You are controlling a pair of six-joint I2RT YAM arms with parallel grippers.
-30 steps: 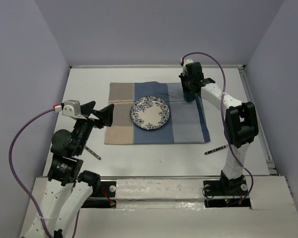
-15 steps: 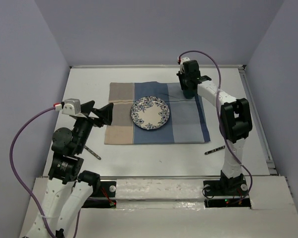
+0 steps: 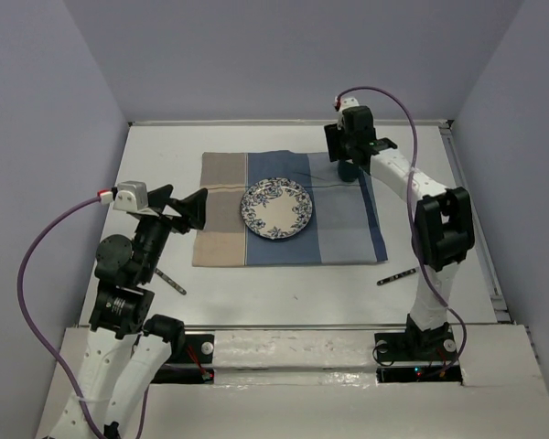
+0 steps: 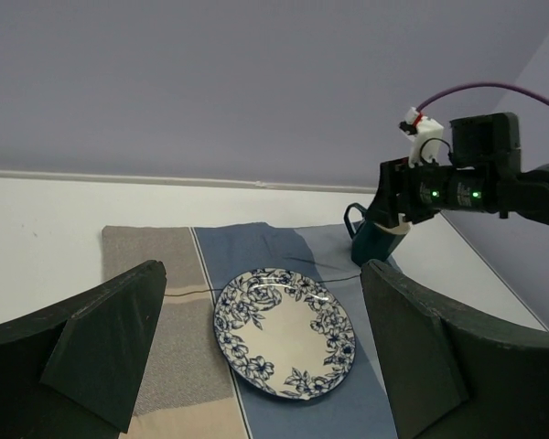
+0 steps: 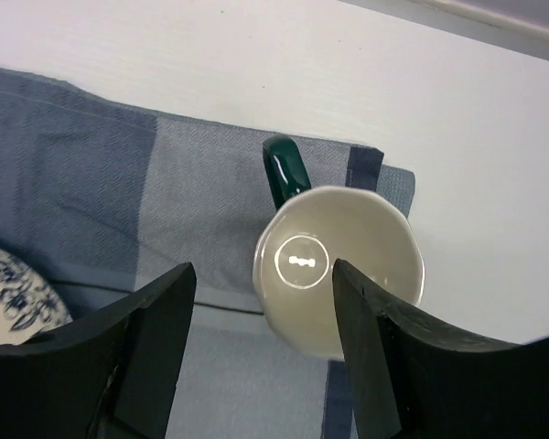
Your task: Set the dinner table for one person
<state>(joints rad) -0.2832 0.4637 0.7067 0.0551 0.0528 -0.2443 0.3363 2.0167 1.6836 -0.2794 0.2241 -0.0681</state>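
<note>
White dinner table (image 3: pixel 284 293) runs left-right — left tool (image 3: pixel 185 199) apart, right tool (image 5: pixel 263 270) apart over mug (image 5: pixel 357 233).

No word, label, brand, number or sign could be read in any view. The round white ceramic plate with a blue flower pattern (image 3: pixel 276 208) carried ornament only, no lettering. The dark green ceramic mug with a cream inside (image 5: pixel 339 265) showed just a small glint of light at its bottom.
</note>
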